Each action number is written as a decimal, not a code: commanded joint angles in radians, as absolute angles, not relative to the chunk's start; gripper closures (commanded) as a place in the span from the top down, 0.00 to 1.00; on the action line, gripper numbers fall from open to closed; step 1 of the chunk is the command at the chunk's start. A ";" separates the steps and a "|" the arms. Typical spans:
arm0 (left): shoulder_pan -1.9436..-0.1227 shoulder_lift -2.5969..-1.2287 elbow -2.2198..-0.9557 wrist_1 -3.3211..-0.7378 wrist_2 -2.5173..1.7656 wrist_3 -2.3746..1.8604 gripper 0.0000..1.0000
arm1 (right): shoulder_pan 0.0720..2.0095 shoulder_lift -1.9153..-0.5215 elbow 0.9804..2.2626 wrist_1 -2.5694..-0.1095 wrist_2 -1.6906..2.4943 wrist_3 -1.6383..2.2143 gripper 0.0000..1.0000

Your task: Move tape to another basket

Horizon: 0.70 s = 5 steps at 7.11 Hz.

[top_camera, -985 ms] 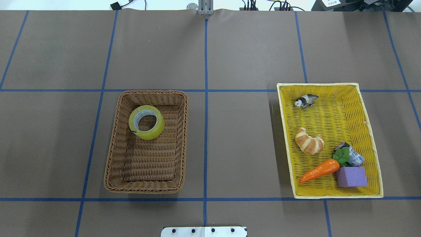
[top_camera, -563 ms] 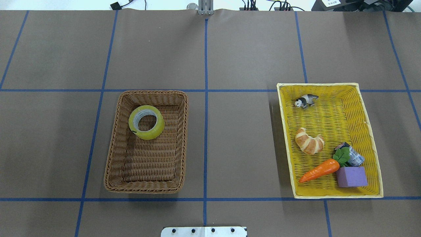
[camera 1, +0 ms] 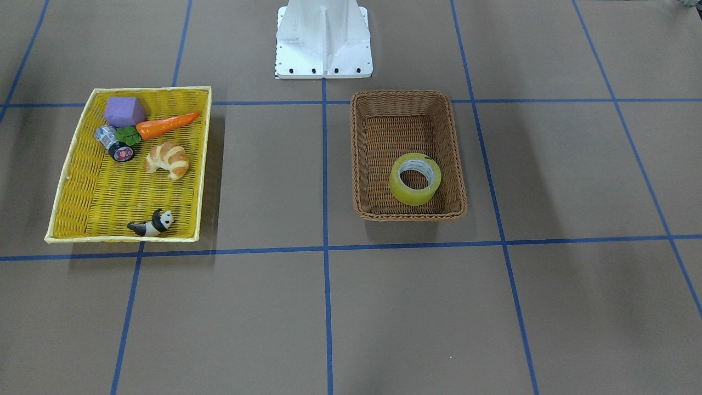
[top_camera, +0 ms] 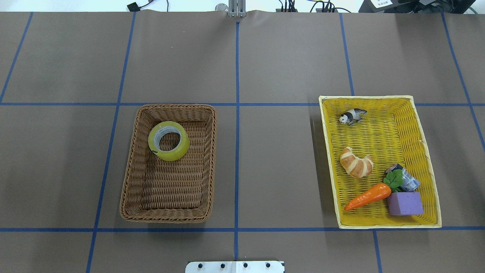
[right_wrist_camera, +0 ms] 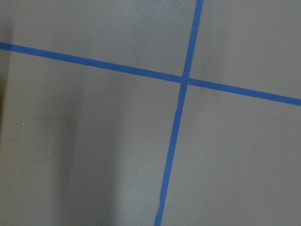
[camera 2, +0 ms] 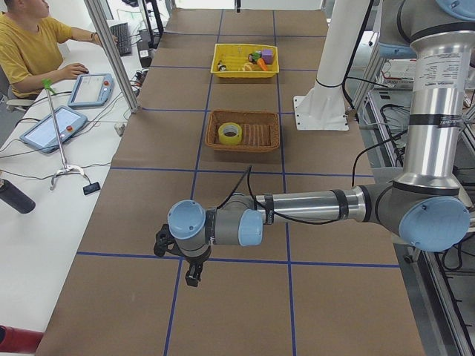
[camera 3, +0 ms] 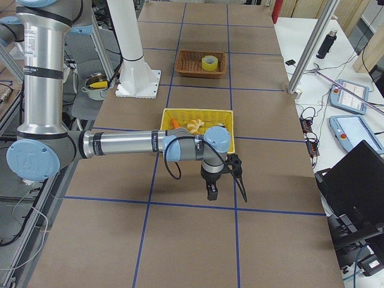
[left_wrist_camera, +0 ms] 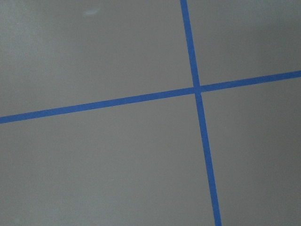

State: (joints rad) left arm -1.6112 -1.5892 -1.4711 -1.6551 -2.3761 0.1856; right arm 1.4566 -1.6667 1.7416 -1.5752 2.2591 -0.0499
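The tape [top_camera: 170, 155], a yellow roll with a white-grey core, lies flat in the far part of the brown wicker basket [top_camera: 166, 219]. Both also show in the front view, tape [camera 1: 414, 196] and basket [camera 1: 408, 215], and in the left view, tape [camera 2: 222, 134]. My left gripper [camera 2: 191, 276] shows only in the left side view, over bare table far from the basket; I cannot tell if it is open. My right gripper [camera 3: 227, 189] shows only in the right side view, just in front of the yellow tray; I cannot tell its state.
A shallow yellow woven tray [top_camera: 379, 97] on the right holds a panda figure [top_camera: 352, 115], a croissant [top_camera: 356, 162], a carrot [top_camera: 367, 197], a purple block [top_camera: 404, 203] and a silver cylinder [top_camera: 408, 181]. The robot's white base [camera 1: 323, 38] stands at the table's edge. An operator [camera 2: 30, 44] sits beside the table.
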 commanded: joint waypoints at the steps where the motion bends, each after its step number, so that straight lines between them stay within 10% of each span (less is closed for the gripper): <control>1: -1.611 -1.589 -1.471 -1.655 -2.376 0.186 0.99 | 1.454 -1.672 1.746 -1.572 2.235 -0.048 1.00; 5: -1.611 -1.589 -1.471 -1.655 -2.376 0.186 0.99 | 1.453 -1.675 1.740 -1.565 2.243 -0.046 1.00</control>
State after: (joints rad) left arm -1.6111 -1.5892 -1.4711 -1.6552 -2.3761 0.1856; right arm 1.4537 -1.6739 1.7405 -1.5655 2.2420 -0.0461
